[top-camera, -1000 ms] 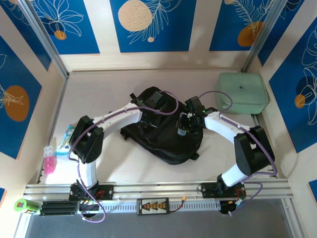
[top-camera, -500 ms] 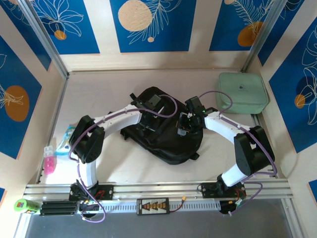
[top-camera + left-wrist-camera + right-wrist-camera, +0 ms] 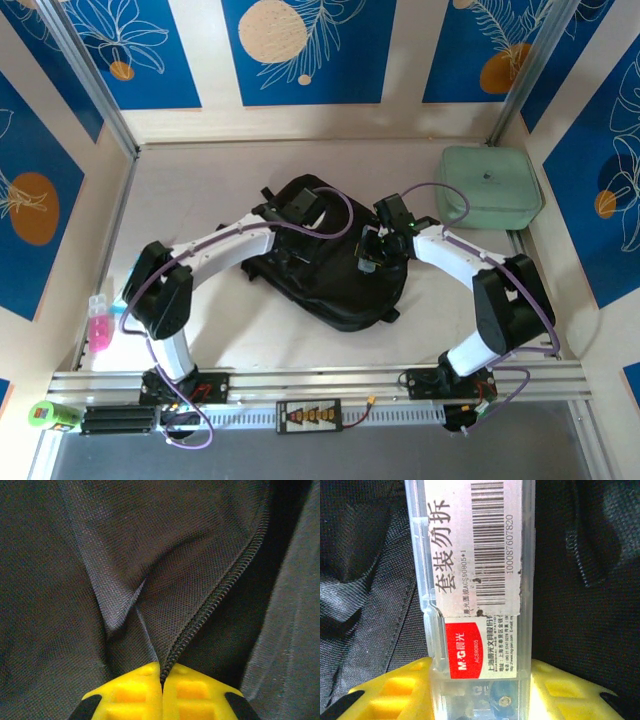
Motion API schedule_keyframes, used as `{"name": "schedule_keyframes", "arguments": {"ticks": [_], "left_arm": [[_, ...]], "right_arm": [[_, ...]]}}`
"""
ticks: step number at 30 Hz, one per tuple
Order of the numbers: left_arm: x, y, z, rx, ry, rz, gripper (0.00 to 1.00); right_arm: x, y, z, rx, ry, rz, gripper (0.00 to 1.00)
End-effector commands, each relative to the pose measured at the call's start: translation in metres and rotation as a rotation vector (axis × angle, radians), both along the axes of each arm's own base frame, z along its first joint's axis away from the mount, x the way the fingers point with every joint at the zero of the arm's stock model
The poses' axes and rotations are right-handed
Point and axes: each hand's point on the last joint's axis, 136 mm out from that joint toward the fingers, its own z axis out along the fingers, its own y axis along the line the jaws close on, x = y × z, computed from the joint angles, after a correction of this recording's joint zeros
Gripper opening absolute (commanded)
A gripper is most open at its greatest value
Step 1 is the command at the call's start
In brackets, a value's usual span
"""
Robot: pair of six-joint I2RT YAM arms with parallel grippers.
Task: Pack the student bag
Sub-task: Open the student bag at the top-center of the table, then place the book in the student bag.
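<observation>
The student bag (image 3: 335, 280), a large black fabric backpack, lies in the middle of the table. My left gripper (image 3: 292, 212) sits at its upper left. In the left wrist view the left gripper (image 3: 162, 680) is shut, pinching the bag's fabric right at a zipper edge (image 3: 220, 592). My right gripper (image 3: 372, 252) hovers over the bag's right side. There the right gripper (image 3: 481, 690) is shut on a clear plastic box (image 3: 475, 580) with a barcode label and a red M&G sticker, black bag fabric (image 3: 365, 605) behind it.
A pale mint-green zip case (image 3: 490, 185) rests at the back right corner. A pink item (image 3: 100, 328) and a pale blue one lie at the left edge. A green object (image 3: 50, 412) sits by the front rail.
The left gripper has shifted slightly left on the bag and closed on the fabric by the zipper; the left arm's elbow swung left and nearer. The right arm and box stayed put.
</observation>
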Motion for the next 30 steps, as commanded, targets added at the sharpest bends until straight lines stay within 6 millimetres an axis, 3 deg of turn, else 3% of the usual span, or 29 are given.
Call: {"name": "schedule_keyframes", "arguments": {"ticks": [1, 7, 11, 16, 22, 30], "left_arm": [[0.006, 0.003, 0.032, -0.072, -0.081, 0.013, 0.00], [0.004, -0.008, 0.047, -0.173, -0.122, -0.025, 0.00], [0.003, -0.013, 0.045, -0.191, -0.116, -0.039, 0.00], [0.005, -0.017, 0.040, -0.227, -0.108, -0.030, 0.00], [0.009, -0.017, 0.037, -0.257, -0.095, -0.003, 0.00], [0.012, -0.019, 0.035, -0.270, -0.085, -0.001, 0.00]], "right_arm": [[-0.003, 0.008, 0.021, 0.031, -0.072, 0.089, 0.36], [-0.015, 0.036, 0.046, 0.089, -0.176, 0.277, 0.36], [-0.030, 0.064, 0.055, 0.176, -0.198, 0.413, 0.36], [-0.041, 0.086, 0.046, 0.195, -0.160, 0.515, 0.36], [-0.045, 0.091, 0.026, 0.155, -0.098, 0.556, 0.35], [-0.055, 0.103, 0.019, 0.123, -0.086, 0.646, 0.36]]}}
